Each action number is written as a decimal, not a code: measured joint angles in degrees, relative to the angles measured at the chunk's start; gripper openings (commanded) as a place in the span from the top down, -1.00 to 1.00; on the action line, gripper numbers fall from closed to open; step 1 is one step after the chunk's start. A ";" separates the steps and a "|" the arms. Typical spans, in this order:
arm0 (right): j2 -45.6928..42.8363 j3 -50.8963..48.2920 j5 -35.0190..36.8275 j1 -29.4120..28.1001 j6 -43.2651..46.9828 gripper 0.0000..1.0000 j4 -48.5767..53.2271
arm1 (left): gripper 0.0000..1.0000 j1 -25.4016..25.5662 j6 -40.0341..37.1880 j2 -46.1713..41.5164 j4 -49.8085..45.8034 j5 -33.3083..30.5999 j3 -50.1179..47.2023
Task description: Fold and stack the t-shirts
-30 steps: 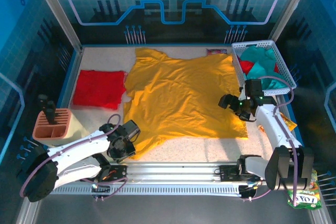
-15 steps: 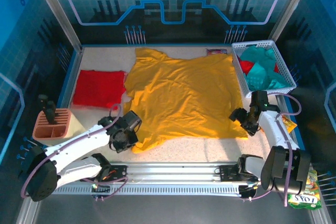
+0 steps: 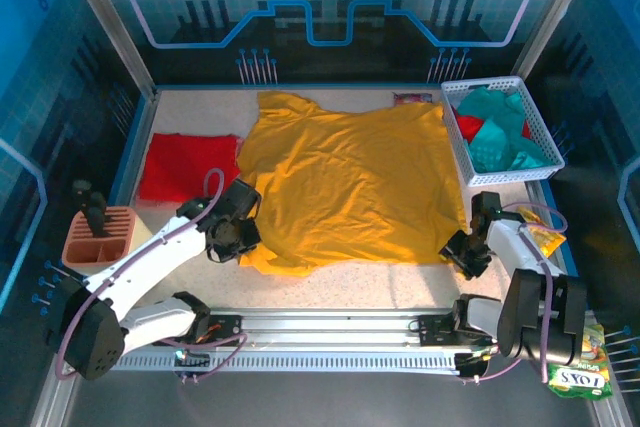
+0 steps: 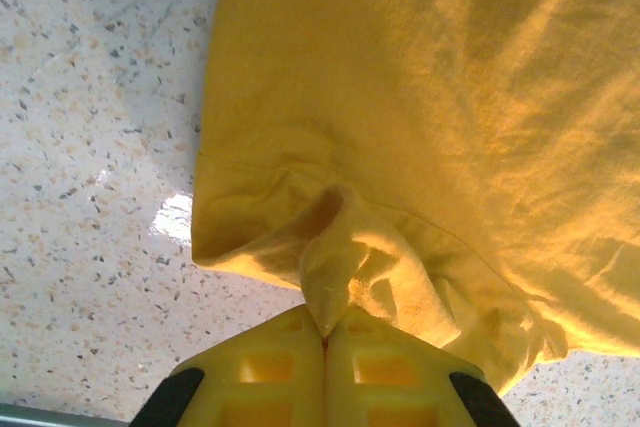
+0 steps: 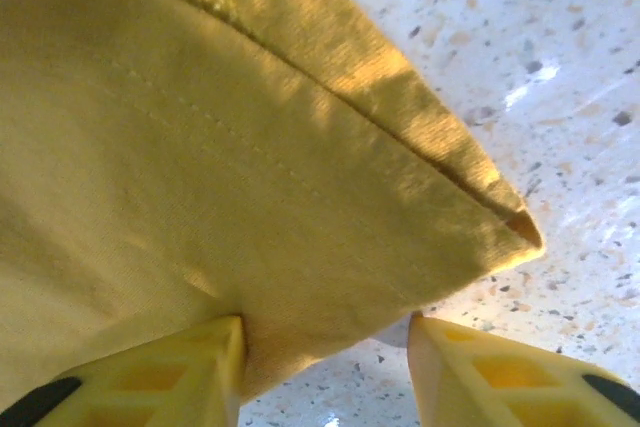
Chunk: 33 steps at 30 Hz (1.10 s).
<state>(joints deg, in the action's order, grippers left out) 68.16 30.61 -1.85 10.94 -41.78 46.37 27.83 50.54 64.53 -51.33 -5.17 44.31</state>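
A large mustard-yellow t-shirt (image 3: 345,182) lies spread across the middle of the table. My left gripper (image 3: 250,245) is at its near-left hem, shut on a bunched fold of the yellow cloth (image 4: 345,267) that rises from between the fingertips. My right gripper (image 3: 458,250) is at the shirt's near-right corner (image 5: 500,222). Its fingers (image 5: 190,357) stand apart with the hem edge lying between them. A red t-shirt (image 3: 188,167) lies flat at the left. Teal t-shirts (image 3: 495,132) and a bit of red cloth fill the white basket (image 3: 482,82) at the back right.
A terracotta holder (image 3: 98,235) stands at the near left. A purple packet (image 3: 412,99) peeks out behind the yellow shirt. An orange-yellow packet (image 3: 542,239) lies by the right arm, and a FOX'S packet (image 3: 578,379) is off the table's near right corner.
My left gripper shut on the yellow hem and drew it back, bunching the cloth. My right gripper came down to the near-right corner and its jaws narrowed.
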 measured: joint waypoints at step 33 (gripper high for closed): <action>12.22 16.74 -8.17 -5.22 9.40 -0.61 -7.85 | 1.00 -8.94 -10.67 -1.07 -3.67 -1.49 5.09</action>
<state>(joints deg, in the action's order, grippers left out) 80.38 47.35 -10.02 5.72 -32.38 38.52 18.90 39.88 63.46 -55.00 -6.66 49.41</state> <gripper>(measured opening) 0.740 0.060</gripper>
